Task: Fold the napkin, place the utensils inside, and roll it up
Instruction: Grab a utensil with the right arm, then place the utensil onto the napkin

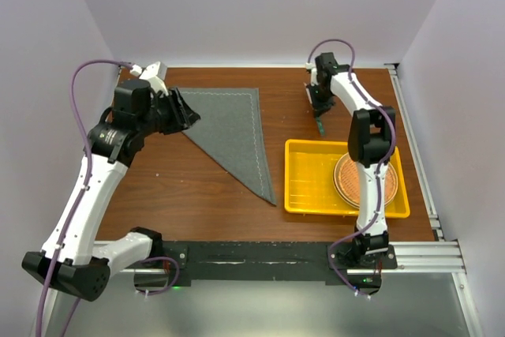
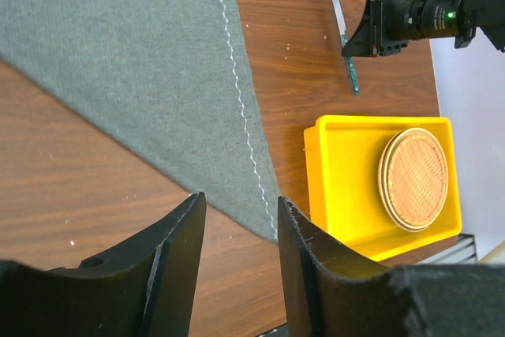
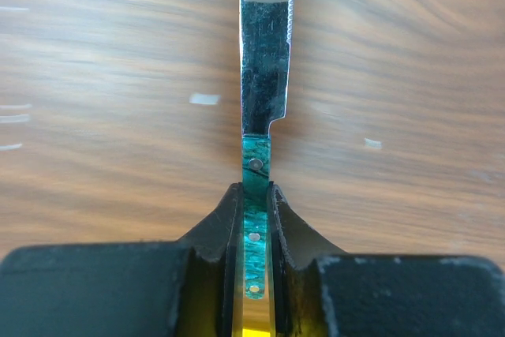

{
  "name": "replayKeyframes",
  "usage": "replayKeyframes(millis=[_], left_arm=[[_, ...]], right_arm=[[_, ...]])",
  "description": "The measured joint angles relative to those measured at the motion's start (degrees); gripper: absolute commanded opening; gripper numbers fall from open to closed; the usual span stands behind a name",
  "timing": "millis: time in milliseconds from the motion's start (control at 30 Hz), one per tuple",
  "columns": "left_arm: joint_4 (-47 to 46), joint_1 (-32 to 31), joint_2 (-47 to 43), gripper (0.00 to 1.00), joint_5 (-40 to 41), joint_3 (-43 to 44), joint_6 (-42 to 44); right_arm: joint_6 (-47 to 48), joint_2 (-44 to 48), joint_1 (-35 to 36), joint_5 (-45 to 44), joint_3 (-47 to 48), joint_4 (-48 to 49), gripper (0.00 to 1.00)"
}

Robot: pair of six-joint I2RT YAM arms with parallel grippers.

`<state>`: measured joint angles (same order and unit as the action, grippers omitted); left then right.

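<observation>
The dark grey napkin (image 1: 233, 128) (image 2: 142, 61) lies on the table folded into a triangle, its point toward the yellow tray. My left gripper (image 1: 185, 112) (image 2: 241, 199) is open at the napkin's left corner, nothing between its fingers. A knife with a teal-green handle (image 3: 255, 171) and a steel blade (image 3: 266, 53) is held just over the wood behind the tray. My right gripper (image 1: 318, 108) (image 3: 254, 187) is shut on that handle. The same knife (image 2: 341, 29) shows in the left wrist view, its blade pointing away from the right gripper. No other utensils show.
A yellow tray (image 1: 304, 187) (image 2: 339, 179) stands at the front right with a round woven orange-brown mat (image 1: 351, 179) (image 2: 416, 179) in it. The right arm reaches over the tray. White walls close the table at the back and sides.
</observation>
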<state>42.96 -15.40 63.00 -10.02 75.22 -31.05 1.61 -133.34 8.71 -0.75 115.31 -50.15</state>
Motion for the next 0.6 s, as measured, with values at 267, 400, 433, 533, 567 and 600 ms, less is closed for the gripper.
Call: replayKeyframes(millis=[267,400,433,533,567,600], left_arm=[[2.84,0.0,-4.55,0.47,2.58,-1.4,-5.84],[4.52,0.0,-7.23,0.47,2.78,-2.49,-8.02],[5.22,0.0,-8.07,0.47,2.84,-2.56,-8.59],[6.47,0.0,-10.08,0.47,2.99,-2.58,-9.29],[6.93,0.0,-10.8,0.47,3.06,-2.58,-9.51],[7.41,0.0,-11.3,0.47,3.15,-2.58,-9.86]], right_arm=[[0.2,0.02,14.29,0.68,13.81,-3.02,0.0],[-0.15,-0.22,21.11,3.19,19.65,-3.69,0.0],[-0.28,-0.94,23.04,3.78,22.53,-4.35,0.0],[-0.9,-3.32,27.08,5.49,28.26,-4.07,0.0],[-1.18,-4.15,28.52,5.92,29.44,-3.76,0.0],[-1.31,-4.9,29.66,6.27,29.9,-3.39,0.0]])
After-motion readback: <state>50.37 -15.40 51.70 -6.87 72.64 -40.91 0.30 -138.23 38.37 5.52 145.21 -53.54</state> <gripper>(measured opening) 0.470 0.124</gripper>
